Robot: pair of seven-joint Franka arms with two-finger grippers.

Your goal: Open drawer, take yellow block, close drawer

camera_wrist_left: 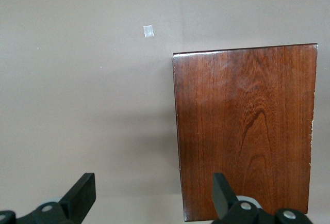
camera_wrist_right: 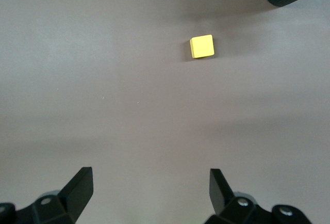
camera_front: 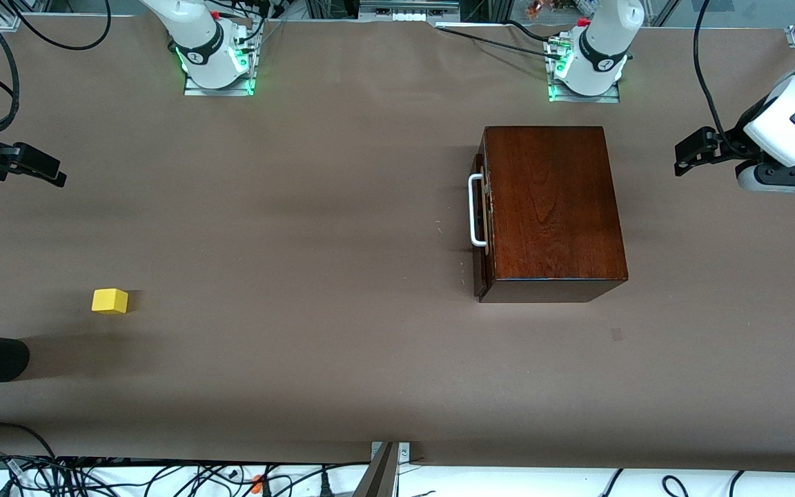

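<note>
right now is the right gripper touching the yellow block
Apart. The right wrist view shows bare table between the open right gripper and the yellow block; the front view agrees, with the block lying nearer that camera.

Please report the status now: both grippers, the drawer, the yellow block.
Left gripper open, over table beside wooden box. Right gripper open, empty. Drawer shut. Yellow block on open table, right arm's end.

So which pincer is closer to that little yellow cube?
The right pincer, open above the table at the right arm's end, where the yellow cube lies. The left pincer, open too, hangs past the wooden box.
</note>
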